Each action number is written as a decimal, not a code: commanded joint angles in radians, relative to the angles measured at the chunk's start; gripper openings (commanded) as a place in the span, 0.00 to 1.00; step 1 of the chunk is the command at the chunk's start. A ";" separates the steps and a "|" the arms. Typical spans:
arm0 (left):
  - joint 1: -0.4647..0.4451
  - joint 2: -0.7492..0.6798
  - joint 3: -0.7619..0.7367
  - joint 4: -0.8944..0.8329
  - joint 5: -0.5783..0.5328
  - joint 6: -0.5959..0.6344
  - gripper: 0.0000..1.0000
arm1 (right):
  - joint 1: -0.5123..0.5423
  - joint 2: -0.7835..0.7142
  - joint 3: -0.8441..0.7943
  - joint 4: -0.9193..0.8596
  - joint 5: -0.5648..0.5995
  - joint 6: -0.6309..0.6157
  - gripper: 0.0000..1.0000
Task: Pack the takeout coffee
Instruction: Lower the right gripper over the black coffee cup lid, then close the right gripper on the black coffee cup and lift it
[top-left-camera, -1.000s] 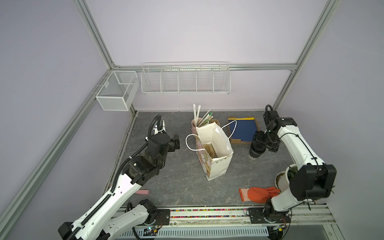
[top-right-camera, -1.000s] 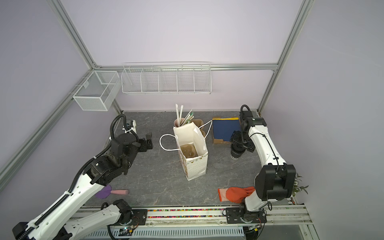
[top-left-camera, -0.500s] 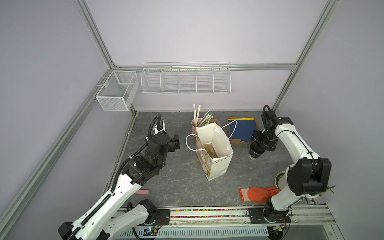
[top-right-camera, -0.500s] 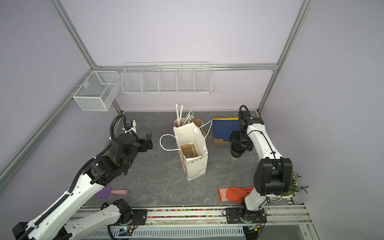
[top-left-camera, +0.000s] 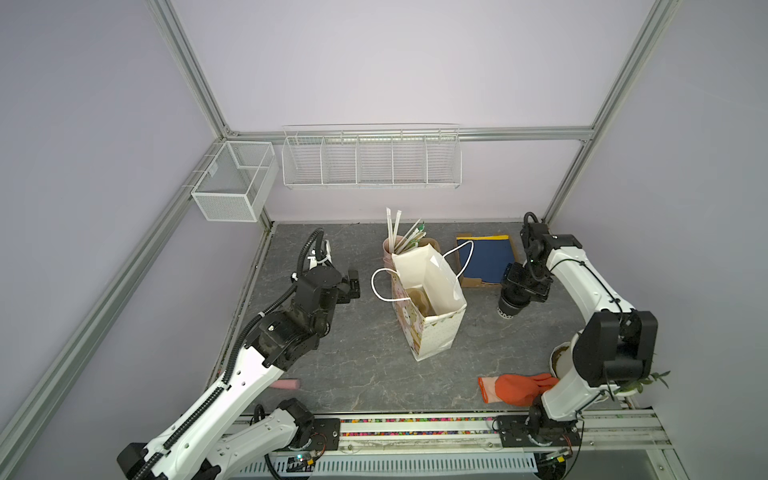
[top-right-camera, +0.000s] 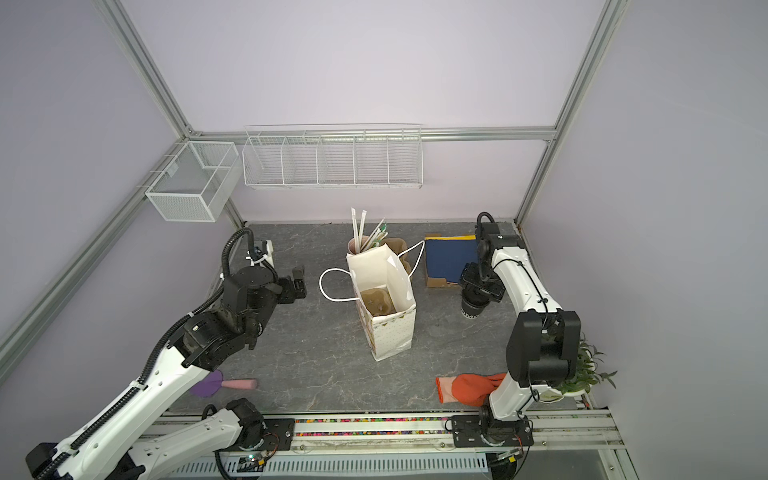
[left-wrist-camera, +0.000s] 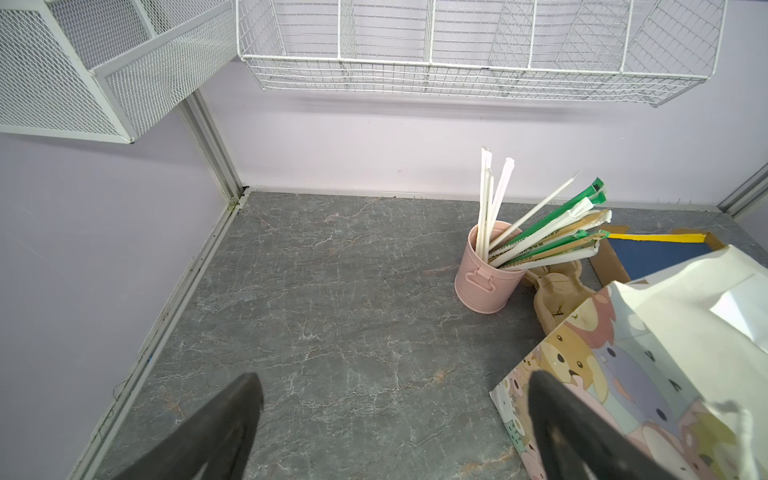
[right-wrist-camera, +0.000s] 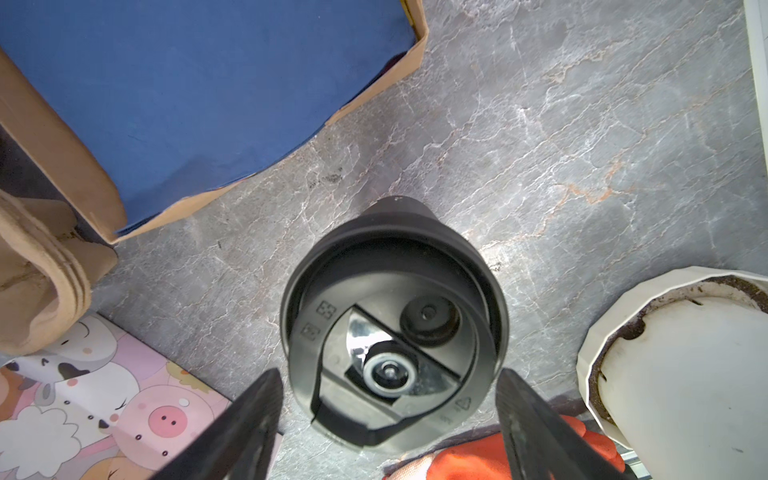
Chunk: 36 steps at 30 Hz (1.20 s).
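Observation:
The takeout coffee (top-left-camera: 509, 311) (top-right-camera: 473, 311) is a black paper cup with a black lid (right-wrist-camera: 395, 328), standing upright on the grey table to the right of the white paper bag (top-left-camera: 430, 266) (top-right-camera: 384, 270). My right gripper (top-left-camera: 519, 291) (right-wrist-camera: 387, 376) points down over it. Its fingers straddle the lid, open, with a gap showing on each side. The bag stands open with a brown pulp carrier (top-left-camera: 419, 301) at its bottom. My left gripper (top-left-camera: 353, 282) (left-wrist-camera: 395, 376) hangs open and empty, left of the bag.
A pink cup of straws (top-left-camera: 392, 245) (left-wrist-camera: 484, 282) and a cardboard box with a blue sheet (top-left-camera: 486, 259) stand behind the bag. An orange glove (top-left-camera: 515, 388) and a white plant pot (right-wrist-camera: 685, 374) lie near the right arm's base. Wire baskets (top-left-camera: 370, 158) hang on the back wall.
My right gripper's jaws have narrowed a little around the cup's lid and the arm's elbow has shifted. The cup, the bag and the left arm have not moved.

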 joint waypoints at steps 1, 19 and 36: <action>0.006 0.003 -0.012 -0.004 -0.003 -0.008 1.00 | -0.005 0.022 -0.020 0.009 0.000 -0.007 0.79; 0.006 0.002 -0.013 -0.002 -0.003 -0.006 1.00 | -0.002 -0.005 -0.049 0.012 -0.019 -0.008 0.75; 0.006 0.008 -0.006 -0.010 -0.005 -0.011 1.00 | 0.217 -0.210 -0.162 -0.037 -0.067 -0.060 0.74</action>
